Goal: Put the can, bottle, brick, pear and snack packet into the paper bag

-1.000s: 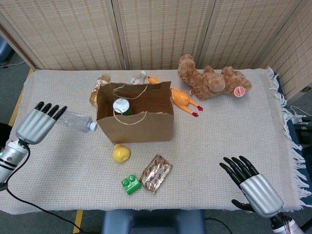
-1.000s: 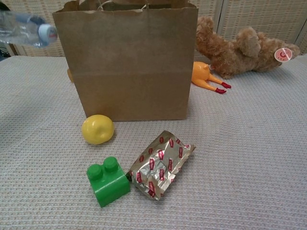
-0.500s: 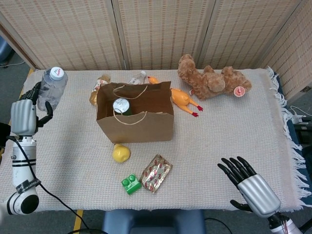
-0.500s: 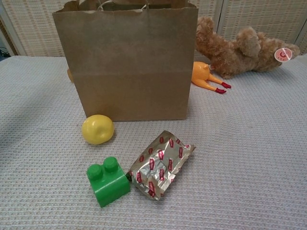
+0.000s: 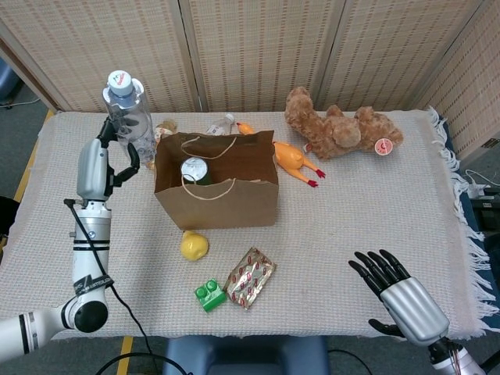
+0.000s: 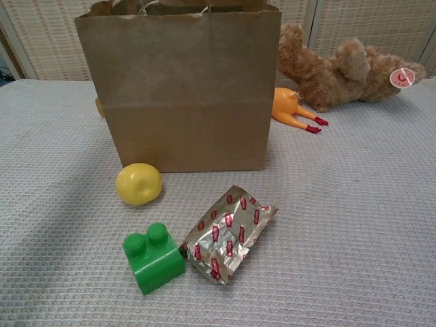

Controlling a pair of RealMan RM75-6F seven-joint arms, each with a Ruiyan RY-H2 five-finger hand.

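From the head view, the left hand (image 5: 105,156) has lifted up and moved right since half a second ago. It now sits just left of the paper bag (image 5: 216,191), near the bag's far left corner. Its fingers are wrapped around the bottle (image 5: 130,119), which stands upright with its white cap on top. Before, the bottle was out by the left edge of the table. The can (image 5: 194,170) is already inside the bag. The pear (image 5: 194,245) lies just in front of the bag. The brick (image 5: 209,295) and the snack packet (image 5: 250,277) lie side by side, nearer still. The right hand (image 5: 400,297) rests low at the near right with its fingers apart, holding nothing, about where it was.

From the chest view, nothing has moved. The bag stands in the middle, the pear is at its near left, and the brick touches the packet. No hand shows here.
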